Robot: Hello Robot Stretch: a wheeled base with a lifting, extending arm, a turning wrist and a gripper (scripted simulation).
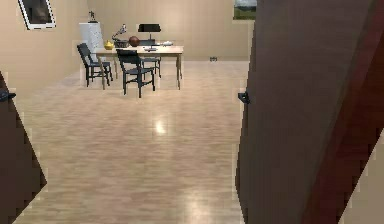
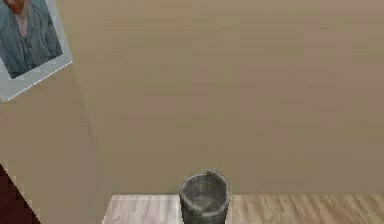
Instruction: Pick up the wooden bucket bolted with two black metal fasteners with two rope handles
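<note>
Since the bucket (image 2: pixel 205 197) stands just by the wall (image 2: pixel 220 100), the arm should come down over its rim slowly; I cannot tell the gripper's state.

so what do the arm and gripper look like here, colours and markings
Their colours, shapes and markings cannot be told from these pictures. The arm side view has a greyish round container on pale wood planks, a beige wall and a portrait picture.

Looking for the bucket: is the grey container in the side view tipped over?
No, the grey container stands upright on the wood-grain surface, its open top facing up, close to the wall.
</note>
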